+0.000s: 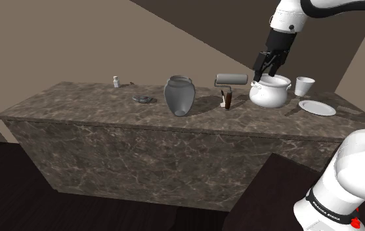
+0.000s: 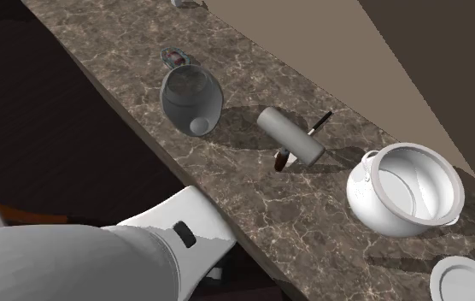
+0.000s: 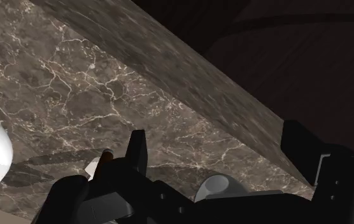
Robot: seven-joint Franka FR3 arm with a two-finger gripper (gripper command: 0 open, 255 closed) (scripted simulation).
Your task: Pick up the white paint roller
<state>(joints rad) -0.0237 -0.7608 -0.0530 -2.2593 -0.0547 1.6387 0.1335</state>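
Observation:
The paint roller (image 1: 230, 79) has a pale grey cylinder and a dark brown handle (image 1: 226, 100) below it, resting on the dark marble counter (image 1: 109, 108). From above, the roller (image 2: 290, 135) lies between a grey vase (image 2: 191, 98) and a white pot (image 2: 407, 190). My gripper (image 1: 267, 74) hangs open high above the counter, to the shoulder view's right of the roller, touching nothing. In the wrist view the gripper (image 3: 217, 137) has its fingers wide apart, with the grey vase and the roller's brown handle tip (image 3: 106, 156) low behind them.
A grey vase (image 1: 179, 95) stands to the shoulder view's left of the roller, with a small flat disc (image 1: 144, 99) and a little bottle (image 1: 116, 81) further left. A white cup (image 1: 304, 85) and plate (image 1: 317, 107) sit beyond the pot. The counter's front edge drops to dark floor.

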